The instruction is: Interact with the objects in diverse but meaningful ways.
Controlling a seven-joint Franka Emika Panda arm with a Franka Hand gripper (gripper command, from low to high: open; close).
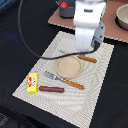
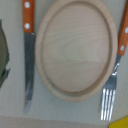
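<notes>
My gripper (image 1: 84, 50) hangs over the far edge of the tan round plate (image 1: 68, 66), and its fingers do not show in either view. A yellow block (image 1: 32, 82) lies on the placemat toward the exterior view's left. A brown sausage stick (image 1: 51, 89) lies just beside the block. A red tomato (image 1: 64, 6) sits on something dark at the back, partly behind the arm. In the wrist view the plate (image 2: 75, 50) fills the middle, and a corner of the yellow block (image 2: 120, 123) shows at the edge.
An orange-handled fork (image 1: 65, 80) lies in front of the plate and an orange-handled knife (image 1: 87, 59) behind it. Both also flank the plate in the wrist view, the knife (image 2: 27, 65) and the fork (image 2: 112, 90). A brown board (image 1: 112, 22) at the back holds a round vessel (image 1: 122, 17). A black cable (image 1: 22, 35) loops over the mat.
</notes>
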